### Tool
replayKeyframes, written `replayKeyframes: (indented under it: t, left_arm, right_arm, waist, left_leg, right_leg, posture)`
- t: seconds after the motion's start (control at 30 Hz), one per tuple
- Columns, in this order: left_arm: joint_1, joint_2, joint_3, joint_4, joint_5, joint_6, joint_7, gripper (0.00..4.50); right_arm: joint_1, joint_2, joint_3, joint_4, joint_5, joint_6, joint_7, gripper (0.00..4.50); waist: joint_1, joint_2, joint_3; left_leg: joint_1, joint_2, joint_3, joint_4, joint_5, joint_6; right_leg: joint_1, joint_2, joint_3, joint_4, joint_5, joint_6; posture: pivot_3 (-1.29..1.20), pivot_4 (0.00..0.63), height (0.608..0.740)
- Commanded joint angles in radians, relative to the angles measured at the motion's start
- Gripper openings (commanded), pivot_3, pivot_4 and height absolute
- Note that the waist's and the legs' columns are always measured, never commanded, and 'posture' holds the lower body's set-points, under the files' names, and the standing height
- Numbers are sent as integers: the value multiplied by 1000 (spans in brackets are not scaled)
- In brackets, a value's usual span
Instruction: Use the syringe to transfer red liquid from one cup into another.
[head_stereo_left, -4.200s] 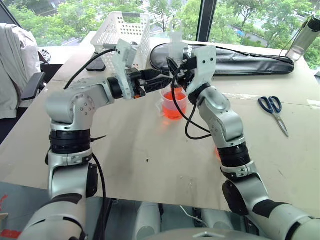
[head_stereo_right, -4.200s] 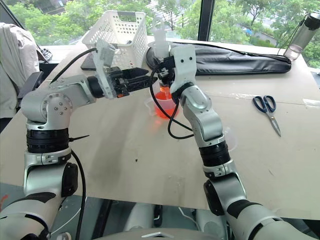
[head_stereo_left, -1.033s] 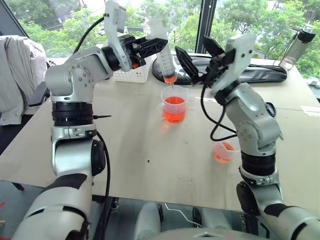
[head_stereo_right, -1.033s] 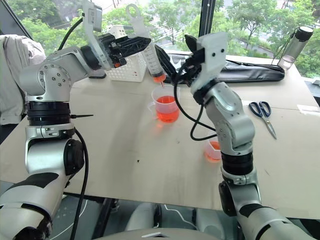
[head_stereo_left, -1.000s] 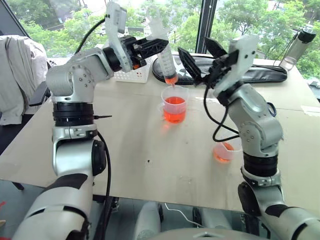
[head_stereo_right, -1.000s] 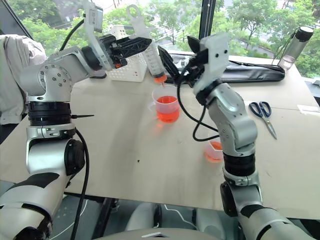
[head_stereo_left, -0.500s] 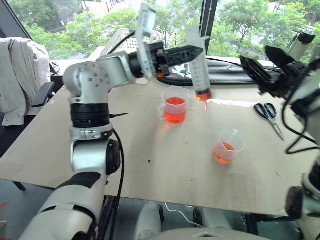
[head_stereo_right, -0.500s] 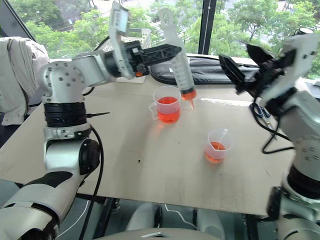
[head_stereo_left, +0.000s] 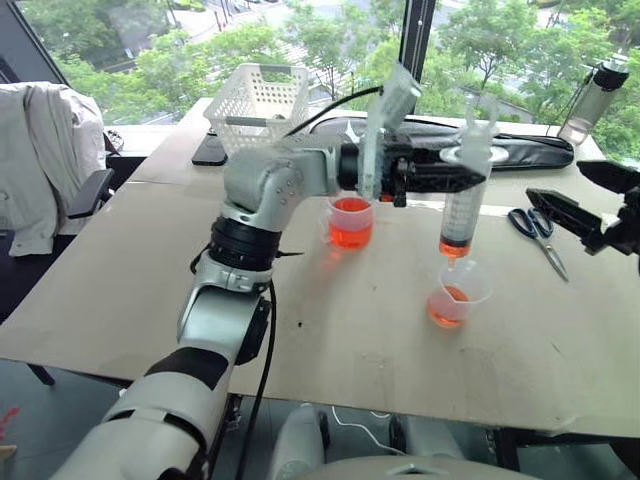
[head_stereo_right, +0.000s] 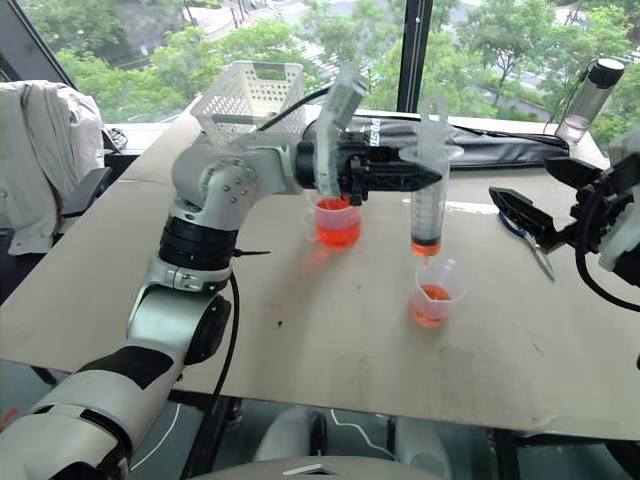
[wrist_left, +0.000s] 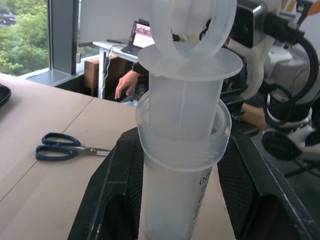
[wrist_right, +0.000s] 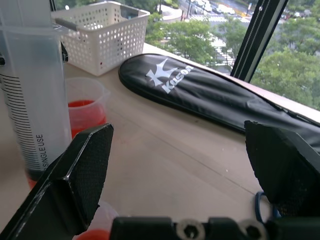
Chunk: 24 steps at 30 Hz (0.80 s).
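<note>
My left gripper (head_stereo_left: 462, 182) reaches across the table and is shut on the barrel of the syringe (head_stereo_left: 462, 205), holding it upright. The reddish nozzle hangs just above the smaller cup (head_stereo_left: 456, 297), which holds a little red liquid (head_stereo_left: 446, 309). A thin band of red sits at the bottom of the barrel. The larger cup (head_stereo_left: 350, 221), about half full of red liquid, stands to the left behind my left forearm. My right gripper (head_stereo_left: 583, 195) hovers open at the right, apart from the syringe. The right wrist view has the syringe (wrist_right: 35, 105) beside the larger cup (wrist_right: 87, 107).
Blue-handled scissors (head_stereo_left: 541, 228) lie right of the smaller cup, under my right gripper. A long black bag (head_stereo_left: 515, 140), a white basket (head_stereo_left: 255, 98) and a bottle (head_stereo_left: 598, 85) stand along the far edge. A chair with a jacket (head_stereo_left: 40, 150) is at the left.
My left arm has swung the syringe rightward, from over the larger cup to over the smaller one. My right gripper has pulled away to the right and stayed open.
</note>
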Motion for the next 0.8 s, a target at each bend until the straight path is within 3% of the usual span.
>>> replayKeyframes:
  t: [0.03, 0.5, 0.77, 0.8]
  left_arm:
    - [1, -20, -47, -19, 58, -110, -52, 1534]
    - [26, -80, -88, 22, 155, -229, -97, 1534]
    - [31, -100, -111, 37, 202, -248, -102, 1534]
    - [32, -103, -113, 36, 205, -249, -103, 1534]
  right_arm:
    - [-9, -37, -77, -9, 142, 11, -30, 4500]
    - [1, -218, -87, 76, 564, -88, -185, 4500]
    - [3, -273, -22, 80, 700, -181, -267, 4500]
    - [-2, -277, -2, 77, 706, -194, -279, 4256]
  waist:
    - [1, 0, 0]
    - [2, 1, -1]
    - [2, 1, -2]
    - [2, 1, -2]
  left_leg:
    - [0, 0, 0, 0, 0, 0]
    - [2, 0, -1, 1, 0, 1]
    - [3, 0, -1, 1, -1, 1]
    - [3, 0, -1, 1, -1, 1]
  right_leg:
    - [0, 0, 0, 0, 0, 0]
    - [4, 0, 1, -1, 0, 0]
    - [4, 1, 1, -1, 0, 0]
    - [4, 1, 2, -1, 0, 0]
  posture:
    - [0, 0, 724]
    - [0, 0, 724]
    - [0, 0, 724]
    - [0, 0, 724]
